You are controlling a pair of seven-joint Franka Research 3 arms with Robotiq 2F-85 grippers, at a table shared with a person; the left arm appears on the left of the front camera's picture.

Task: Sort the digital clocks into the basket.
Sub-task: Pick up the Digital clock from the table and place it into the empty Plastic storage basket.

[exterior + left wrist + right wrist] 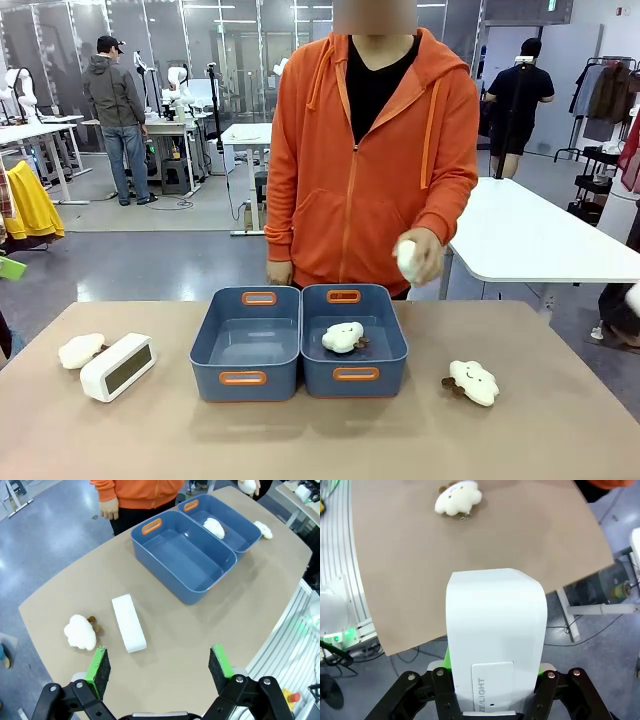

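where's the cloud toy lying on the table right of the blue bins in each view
Front: cloud toy lower right, right of the blue bin.
Left wrist: cloud toy top right, beside that bin.
Right wrist: cloud toy top centre, above the clock.
Shared: the tan table under it.

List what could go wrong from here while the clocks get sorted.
The white rounded plastic clock held by the right gripper hangs at the tan table's edge; a slip could drop it to the floor.
The right blue plastic bin already holds a fluffy white cloud plush; releasing there would mix the sorts.
The open left gripper hovers near the dark-faced white clock, with another cloud plush beside it; it might catch the plush.
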